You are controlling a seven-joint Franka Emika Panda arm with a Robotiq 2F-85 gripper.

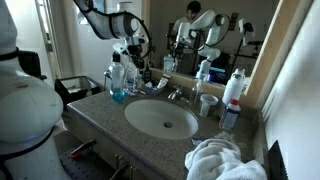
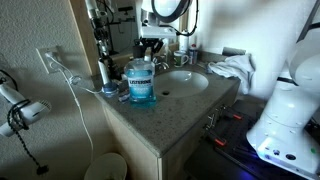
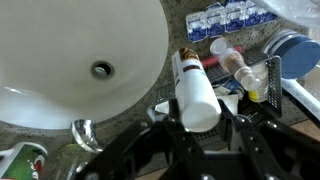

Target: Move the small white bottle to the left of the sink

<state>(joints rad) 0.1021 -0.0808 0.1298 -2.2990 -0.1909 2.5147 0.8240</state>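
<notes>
In the wrist view, a green container [image 3: 22,160] shows in the bottom left corner. Above it the white oval sink [image 3: 70,45] fills the left half of the picture, with its drain [image 3: 98,70] and a piece of the chrome faucet [image 3: 85,133] near the lower rim. Just right of the sink rim, the small white bottle [image 3: 197,95] with a brownish cap is between the two fingers of the gripper [image 3: 198,120], which press narrowly on its sides and hold it. I cannot tell if the bottle touches the speckled tabletop [image 3: 188,18]. To its right lie small toiletries and a round blue lid [image 3: 292,50]. In an exterior view, the gripper [image 1: 135,62] hangs behind a blue mouthwash bottle [image 1: 118,85], left of the sink [image 1: 160,122]. A white towel [image 1: 220,160] lies at the right.
</notes>
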